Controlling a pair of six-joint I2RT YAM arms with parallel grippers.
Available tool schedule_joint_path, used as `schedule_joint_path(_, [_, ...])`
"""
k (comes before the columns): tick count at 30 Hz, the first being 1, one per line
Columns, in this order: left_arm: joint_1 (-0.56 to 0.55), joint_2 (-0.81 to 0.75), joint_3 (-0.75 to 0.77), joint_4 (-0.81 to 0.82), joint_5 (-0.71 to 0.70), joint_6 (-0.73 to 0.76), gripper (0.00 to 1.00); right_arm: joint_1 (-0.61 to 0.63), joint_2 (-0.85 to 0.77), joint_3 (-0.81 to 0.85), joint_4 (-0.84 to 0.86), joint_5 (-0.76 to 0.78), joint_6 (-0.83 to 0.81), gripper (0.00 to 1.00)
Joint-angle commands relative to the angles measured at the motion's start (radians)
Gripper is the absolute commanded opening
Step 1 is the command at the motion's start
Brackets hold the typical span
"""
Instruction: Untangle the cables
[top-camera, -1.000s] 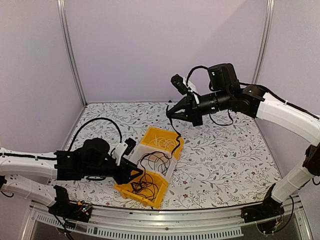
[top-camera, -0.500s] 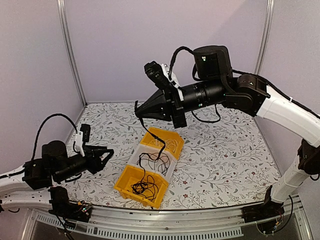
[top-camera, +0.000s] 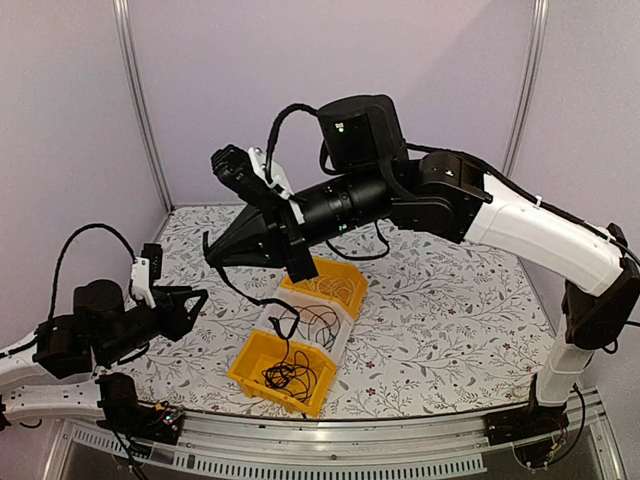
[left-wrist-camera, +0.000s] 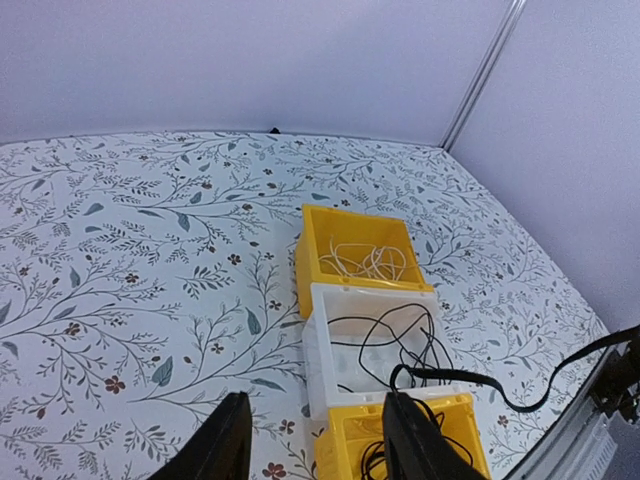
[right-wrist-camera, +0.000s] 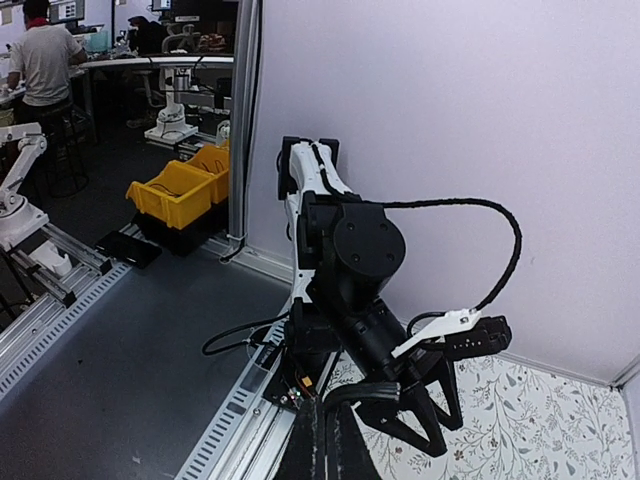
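Overhead: right fingers (top-camera: 220, 250) tight on a black cable (top-camera: 234, 287); left wrist view: left fingers (left-wrist-camera: 226, 446) spread, empty.

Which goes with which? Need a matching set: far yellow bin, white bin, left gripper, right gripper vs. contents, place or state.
1. far yellow bin
2. white bin
3. left gripper
4. right gripper

A. shut on a black cable
B. middle one of the three bins
C. open, empty
D. holds cream-white cables

Pairs: 1-D, 2-B, 3-C, 4-A
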Motion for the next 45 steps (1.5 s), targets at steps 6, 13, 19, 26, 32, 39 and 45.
schedule_joint_path(6, [-0.005,-0.093,-0.02,-0.028,-0.034,-0.016,0.47,0.024,0.015,0.038,0.01,-0.015,0.025,0.0])
schedule_joint_path(13, [-0.005,-0.082,-0.007,-0.031,-0.032,0.01,0.47,0.026,0.052,0.04,0.024,-0.024,0.035,0.0])
schedule_joint_path(19, [-0.005,-0.051,0.014,-0.043,-0.037,0.039,0.48,-0.01,0.054,-0.129,0.044,0.001,0.065,0.0])
schedule_joint_path(26, [-0.005,-0.035,0.007,-0.035,-0.045,0.028,0.48,-0.055,0.045,-0.273,0.068,-0.01,0.057,0.0])
schedule_joint_path(32, [-0.005,-0.01,0.025,-0.031,-0.057,0.018,0.48,-0.068,0.098,-0.364,0.182,-0.051,0.079,0.0])
schedule_joint_path(39, [-0.005,0.015,0.051,-0.058,-0.064,0.007,0.48,-0.051,0.21,-0.27,0.268,-0.102,0.155,0.0])
schedule_joint_path(45, [-0.005,-0.01,0.065,-0.095,-0.104,0.001,0.48,0.005,0.273,-0.118,0.314,-0.15,0.22,0.0])
